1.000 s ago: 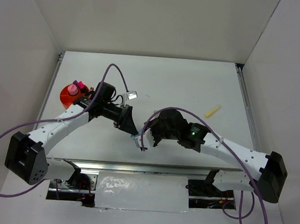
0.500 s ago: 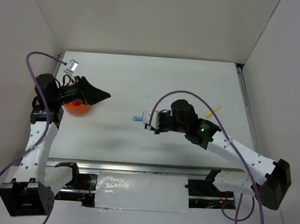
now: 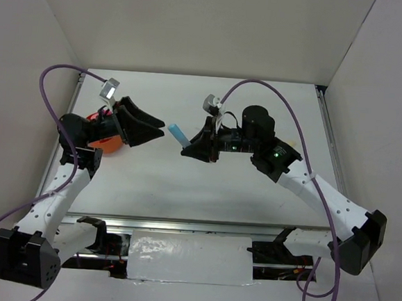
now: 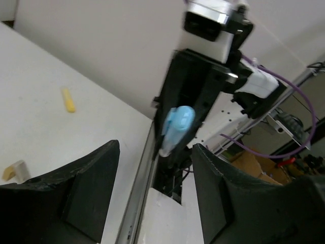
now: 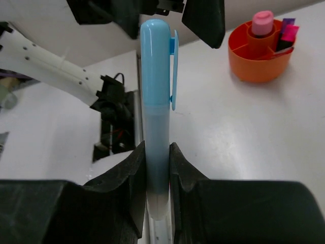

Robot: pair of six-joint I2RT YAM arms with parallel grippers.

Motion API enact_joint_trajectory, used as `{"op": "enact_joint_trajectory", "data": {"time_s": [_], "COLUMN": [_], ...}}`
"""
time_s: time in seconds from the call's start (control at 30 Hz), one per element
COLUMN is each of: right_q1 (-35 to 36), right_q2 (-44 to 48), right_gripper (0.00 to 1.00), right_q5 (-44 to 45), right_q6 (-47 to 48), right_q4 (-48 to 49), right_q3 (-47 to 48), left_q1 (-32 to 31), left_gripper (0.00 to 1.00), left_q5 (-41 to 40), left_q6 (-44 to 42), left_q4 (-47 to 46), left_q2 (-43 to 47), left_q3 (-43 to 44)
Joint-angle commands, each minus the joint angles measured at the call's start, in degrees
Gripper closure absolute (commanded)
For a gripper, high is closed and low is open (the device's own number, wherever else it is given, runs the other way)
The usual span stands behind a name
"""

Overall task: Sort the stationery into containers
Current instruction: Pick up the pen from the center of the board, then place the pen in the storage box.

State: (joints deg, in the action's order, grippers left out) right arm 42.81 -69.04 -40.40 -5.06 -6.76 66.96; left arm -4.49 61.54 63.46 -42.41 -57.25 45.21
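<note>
My right gripper [image 3: 188, 149] [image 5: 156, 152] is shut on a light blue highlighter [image 3: 176, 133] [image 5: 156, 101] and holds it in the air above the table's middle, cap end towards the left arm. My left gripper [image 3: 162, 129] [image 4: 155, 147] is open and empty. It faces the highlighter [image 4: 176, 124] from the left, a short gap away. The orange cup [image 3: 104, 143] [image 5: 261, 56] sits at the far left, partly hidden behind the left arm. It holds a pink highlighter [image 5: 262, 23] and a purple-pink one [image 5: 287, 33]. A yellow highlighter [image 4: 67, 100] and a beige block [image 4: 14, 170] lie on the table.
White walls enclose the table on three sides. Metal rails run along the left edge [image 3: 67, 126] and the right edge [image 3: 330, 147]. The right arm's purple cable [image 3: 275, 93] arcs over the back middle of the table.
My right gripper has lifted the light blue highlighter higher and carried it a little back and left. My left gripper drew back up and to the left, then turned open towards the highlighter.
</note>
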Motion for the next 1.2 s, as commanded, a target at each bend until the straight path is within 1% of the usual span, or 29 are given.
{"op": "enact_joint_trajectory", "data": {"time_s": [0.0,0.1,0.13,0.23,0.37,0.57,0.67,0.73,0.87,0.97,1.0,1.03,1.07,1.1,1.13,1.17], "right_q1": [-0.9,-1.8,-2.0,-1.9,-1.0,-0.4,-0.2,-0.1,0.1,0.3,0.2,0.3,0.0,-0.2,-0.2,-0.6], "right_q2": [-1.8,-2.7,-3.1,-3.6,-4.1,-4.4,-4.4,-4.7,-5.1,-5.5,-5.7,-5.8,-5.9,-5.9,-6.0,-5.9], "right_gripper": [1.0,1.0,1.0,1.0,1.0,1.0,1.0,1.0,1.0,1.0,0.99,0.98,0.96,0.93,0.85,0.81], "right_q5": [-5.6,-6.4,-7.1,-8.0,-8.5,-8.6,-8.6,-8.6,-8.7,-8.6,-8.3,-8.2,-7.9,-7.8,-7.5,-7.3], "right_q6": [-11.0,-13.7,-14.5,-16.5,-16.5,-16.0,-16.1,-16.5,-17.4,-18.2,-18.7,-18.8,-19.3,-19.6,-20.0,-20.4], "right_q4": [5.8,6.5,8.3,10.5,11.1,11.2,11.2,11.5,12.4,12.8,12.9,13.1,13.2,13.4,13.6,13.7], "right_q3": [2.9,3.0,3.2,3.3,4.0,4.1,3.9,3.5,3.2,3.5,3.7,3.9,3.9,4.0,4.2,4.2], "left_q1": [-3.1,-5.6,-6.2,-8.1,-9.5,-9.6,-9.3,-8.7,-8.3,-8.4,-8.4,-8.4,-8.4,-8.3,-8.3,-8.2], "left_gripper": [0.29,0.27,0.27,0.27,0.31,0.34,0.4,0.46,0.52,0.67,0.81,0.89,1.0,1.0,1.0,1.0], "left_q5": [-1.0,-1.7,-2.1,-3.6,-5.0,-6.4,-7.1,-7.6,-7.8,-7.5,-7.4,-7.2,-7.2,-7.3,-7.4,-7.4], "left_q6": [3.6,3.8,3.7,1.2,-0.7,-0.4,-0.4,0.4,1.8,3.0,3.2,3.3,3.3,2.8,2.5,2.2], "left_q4": [-12.3,-14.3,-14.4,-10.9,-7.2,-6.9,-7.1,-7.8,-8.8,-9.9,-10.1,-9.6,-9.0,-7.2,-6.4,-5.5], "left_q2": [0.7,0.8,0.8,0.9,0.1,-0.7,-1.0,-1.2,-1.6,-2.2,-2.3,-2.3,-2.2,-2.0,-1.6,-1.6], "left_q3": [1.0,1.5,1.5,2.7,3.2,3.4,3.8,4.2,5.1,5.1,5.2,5.3,5.4,5.4,5.5,5.5]}}
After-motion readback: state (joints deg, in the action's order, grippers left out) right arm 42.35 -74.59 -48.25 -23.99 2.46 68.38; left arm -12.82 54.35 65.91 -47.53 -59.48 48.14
